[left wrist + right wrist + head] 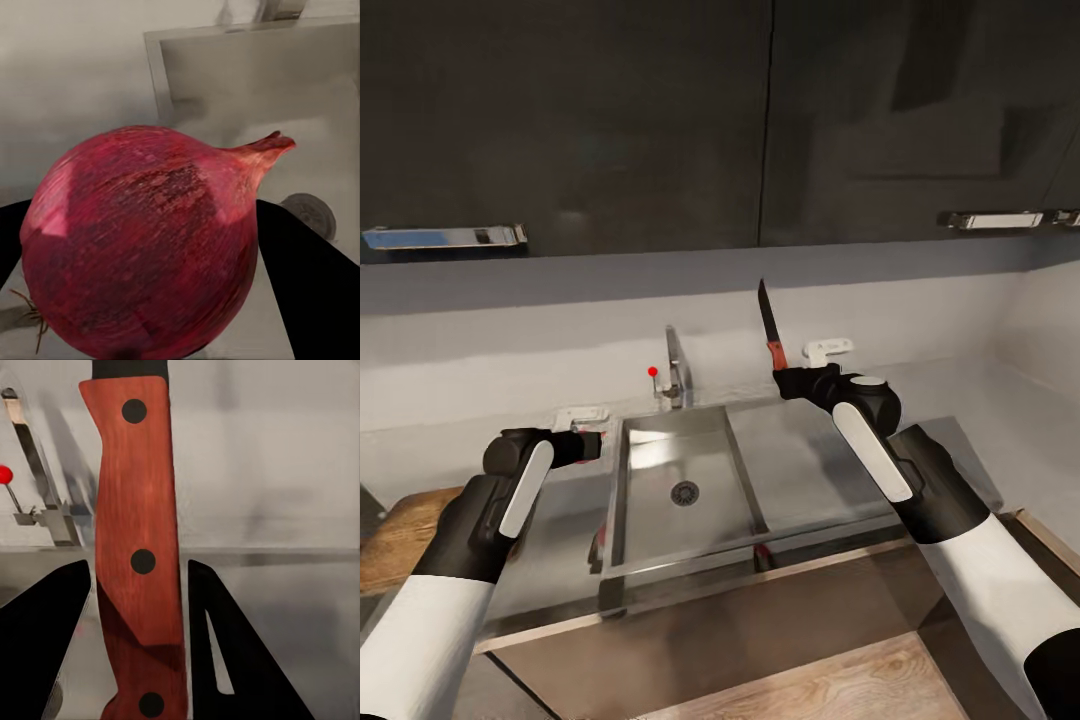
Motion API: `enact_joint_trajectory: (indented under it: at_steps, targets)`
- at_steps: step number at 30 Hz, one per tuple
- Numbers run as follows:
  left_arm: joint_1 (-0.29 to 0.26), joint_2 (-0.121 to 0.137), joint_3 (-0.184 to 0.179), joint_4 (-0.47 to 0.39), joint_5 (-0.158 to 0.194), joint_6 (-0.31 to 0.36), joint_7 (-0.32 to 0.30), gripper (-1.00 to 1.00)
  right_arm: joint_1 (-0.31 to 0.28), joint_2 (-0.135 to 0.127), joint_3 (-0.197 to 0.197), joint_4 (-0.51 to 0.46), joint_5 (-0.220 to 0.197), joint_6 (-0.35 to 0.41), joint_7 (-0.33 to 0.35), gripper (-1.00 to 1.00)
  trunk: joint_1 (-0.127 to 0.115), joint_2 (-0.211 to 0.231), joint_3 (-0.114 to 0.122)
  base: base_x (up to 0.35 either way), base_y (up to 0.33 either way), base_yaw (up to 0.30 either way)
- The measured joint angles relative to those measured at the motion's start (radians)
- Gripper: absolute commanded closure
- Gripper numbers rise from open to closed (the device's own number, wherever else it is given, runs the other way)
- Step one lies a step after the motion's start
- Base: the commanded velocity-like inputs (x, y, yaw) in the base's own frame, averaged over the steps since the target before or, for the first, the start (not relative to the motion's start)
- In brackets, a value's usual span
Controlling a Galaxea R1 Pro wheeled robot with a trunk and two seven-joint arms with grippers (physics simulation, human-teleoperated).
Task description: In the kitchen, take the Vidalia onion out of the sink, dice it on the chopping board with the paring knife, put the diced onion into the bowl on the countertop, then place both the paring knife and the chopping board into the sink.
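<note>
Left tool grips the round red-skinned onion; right tool clamps the red-handled dark-bladed paring knife upright above the steel sink. Next: locate the chopping board.

Sink set into the desk, basin at its left, drainboard to its right. Tap behind the basin, against the backsplash, below the upper cabinets. Left hand just left of the basin rim, closed around the onion. Right hand above the drainboard's rear, gripping the paring knife upright, blade pointing up. Drain in the basin floor.
</note>
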Motion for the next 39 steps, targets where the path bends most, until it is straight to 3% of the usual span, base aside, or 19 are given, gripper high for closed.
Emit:
enact_joint_trajectory:
  at_steps: [14,32,39]
  targets:
    - [0.0,0.0,0.0,0.0,0.0,0.0,0.001,1.0,0.0,0.0,-0.001,0.0,-0.001,0.0,0.0,1.0,0.0,0.0,0.0,-0.052,0.171,0.069]
    - [0.0,0.0,0.001,0.014,0.0,0.0,0.001,1.0,0.0,0.0,0.0,-0.001,0.0,0.0,0.0,1.0,0.0,0.0,0.0,-0.19,0.261,0.001]
    - [0.0,0.0,0.001,0.016,0.0,-0.001,0.003,1.0,0.0,0.0,0.0,0.0,0.0,0.0,0.0,1.0,0.0,0.0,0.0,0.09,0.27,0.0]
